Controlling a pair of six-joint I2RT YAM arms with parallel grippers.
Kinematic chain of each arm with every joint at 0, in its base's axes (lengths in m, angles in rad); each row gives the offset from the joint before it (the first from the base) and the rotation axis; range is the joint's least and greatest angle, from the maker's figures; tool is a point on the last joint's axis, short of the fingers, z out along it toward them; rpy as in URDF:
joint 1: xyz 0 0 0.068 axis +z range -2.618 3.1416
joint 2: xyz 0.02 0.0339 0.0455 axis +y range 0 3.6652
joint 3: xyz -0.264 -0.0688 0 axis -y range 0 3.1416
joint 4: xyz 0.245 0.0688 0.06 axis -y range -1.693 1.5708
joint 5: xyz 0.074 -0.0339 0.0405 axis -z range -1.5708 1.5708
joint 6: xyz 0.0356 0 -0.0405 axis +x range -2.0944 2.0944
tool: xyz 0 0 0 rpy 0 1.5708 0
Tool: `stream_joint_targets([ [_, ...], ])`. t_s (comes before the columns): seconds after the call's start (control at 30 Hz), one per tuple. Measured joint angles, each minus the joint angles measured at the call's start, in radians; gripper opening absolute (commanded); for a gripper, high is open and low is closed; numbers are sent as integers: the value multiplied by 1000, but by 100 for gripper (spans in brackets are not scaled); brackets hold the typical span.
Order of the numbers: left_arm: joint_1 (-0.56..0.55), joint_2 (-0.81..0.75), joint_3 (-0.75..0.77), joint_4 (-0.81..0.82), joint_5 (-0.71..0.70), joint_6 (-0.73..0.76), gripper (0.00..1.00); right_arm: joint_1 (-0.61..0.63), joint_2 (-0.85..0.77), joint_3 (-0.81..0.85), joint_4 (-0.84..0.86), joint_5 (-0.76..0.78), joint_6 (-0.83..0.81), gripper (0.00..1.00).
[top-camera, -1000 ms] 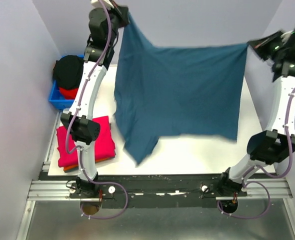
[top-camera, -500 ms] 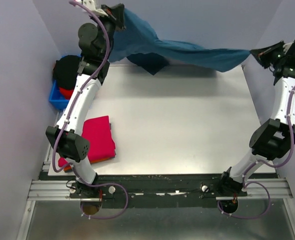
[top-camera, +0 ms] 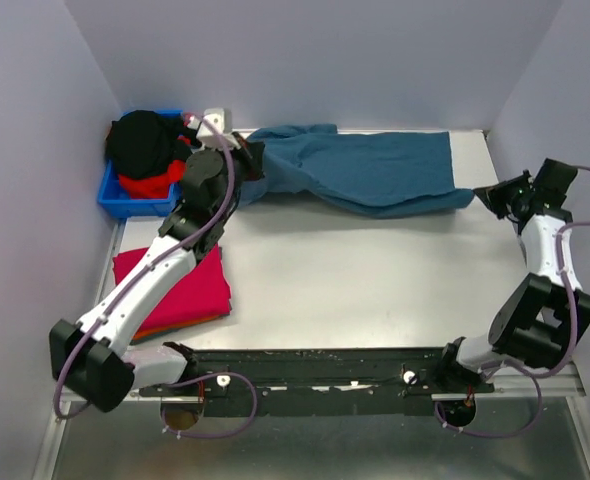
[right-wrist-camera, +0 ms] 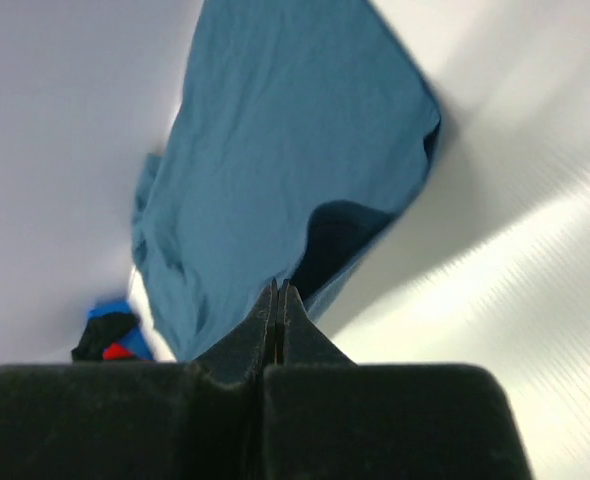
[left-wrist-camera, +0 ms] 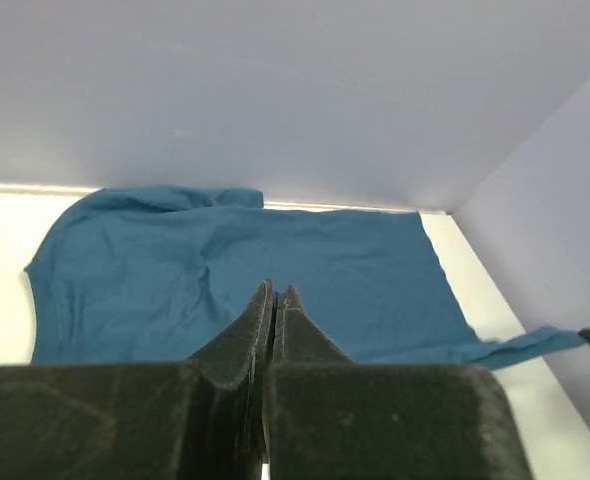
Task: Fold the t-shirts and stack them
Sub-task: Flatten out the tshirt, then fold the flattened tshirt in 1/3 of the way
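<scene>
The large teal-blue t-shirt (top-camera: 375, 170) lies in a rumpled band along the far side of the table. My left gripper (top-camera: 247, 158) is shut on its left end, well above the table. My right gripper (top-camera: 480, 193) is shut on its right corner, near the table's right edge. In the left wrist view the shirt (left-wrist-camera: 325, 260) spreads out ahead of the shut gripper (left-wrist-camera: 275, 292). In the right wrist view the shirt (right-wrist-camera: 275, 150) stretches away from the shut gripper (right-wrist-camera: 278, 285). A folded crimson-pink shirt (top-camera: 175, 285) lies at the near left on an orange one (top-camera: 180, 324).
A small blue bin (top-camera: 123, 197) at the far left holds a black shirt (top-camera: 140, 143) and a red one (top-camera: 145, 185). Grey walls close in the back and both sides. The white table top (top-camera: 375, 280) shows between the teal shirt and the front rail.
Both arms have come down from high up. The teal shirt, first hanging spread in the air, now lies along the far side of the table, still held at both ends.
</scene>
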Motion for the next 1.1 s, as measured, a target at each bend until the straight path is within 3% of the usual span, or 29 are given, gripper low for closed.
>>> stream_joint_targets([
  [0.2, -53, -245, -266, -65, -43, -125, 0, -74, -232, -237, -54, 164, 9, 1],
  [0.53, -154, -397, -428, -229, -128, -178, 0, -119, -553, -478, -155, 344, 2, 1],
  [0.87, -134, -101, -308, -183, -159, -85, 0, -119, -398, -478, -118, 292, -12, 1],
  [1.1, 32, 42, -187, -124, -35, -66, 0, -102, -290, -421, -86, 279, -11, 1],
])
